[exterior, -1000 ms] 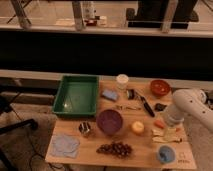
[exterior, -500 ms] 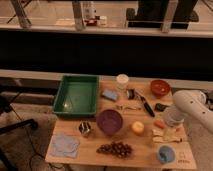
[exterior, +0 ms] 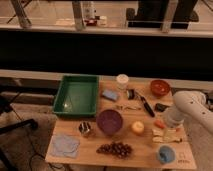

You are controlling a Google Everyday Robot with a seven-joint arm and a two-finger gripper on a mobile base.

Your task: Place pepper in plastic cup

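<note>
The pepper (exterior: 159, 124) is a small orange-red piece lying on the wooden table (exterior: 145, 150) near its right edge. My white arm (exterior: 189, 106) reaches in from the right, and its gripper (exterior: 168, 123) hangs low right beside the pepper, just to its right. A pale plastic cup (exterior: 122, 80) stands upright at the back middle of the table, well away from the gripper. A small blue cup (exterior: 165, 154) stands at the front right corner.
A green tray (exterior: 77, 94) is at the back left and a purple bowl (exterior: 109, 121) in the middle. An orange-red bowl (exterior: 160, 87), a knife (exterior: 146, 105), pale yellow pieces (exterior: 165, 135), a yellow ball (exterior: 137, 128), grapes (exterior: 115, 148), a blue cloth (exterior: 64, 145) and a metal cup (exterior: 85, 129) also lie about.
</note>
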